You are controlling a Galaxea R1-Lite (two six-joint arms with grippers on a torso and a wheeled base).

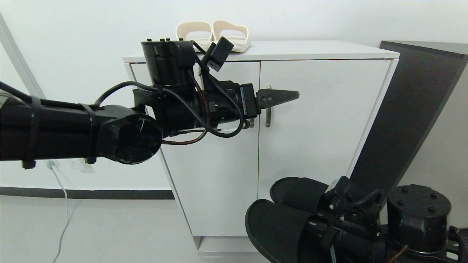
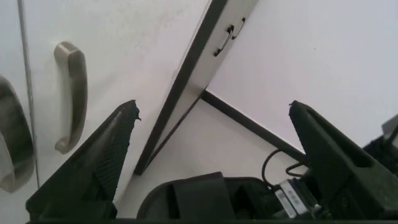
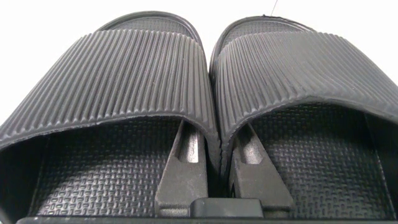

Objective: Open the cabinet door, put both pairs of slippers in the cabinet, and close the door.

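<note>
The white cabinet stands with both doors closed, and a metal handle sits beside the centre seam. A beige pair of slippers rests on its top. My left gripper is held out level in front of the handles. In the left wrist view this left gripper is open, fingers wide apart, a handle just off one fingertip. Low at the front right, my right gripper is shut on the black pair of slippers, pinching the two adjoining strap sides together.
A dark grey panel leans or stands against the cabinet's right side. A white cable hangs from a wall socket to the floor on the left. Open grey floor lies left of the cabinet.
</note>
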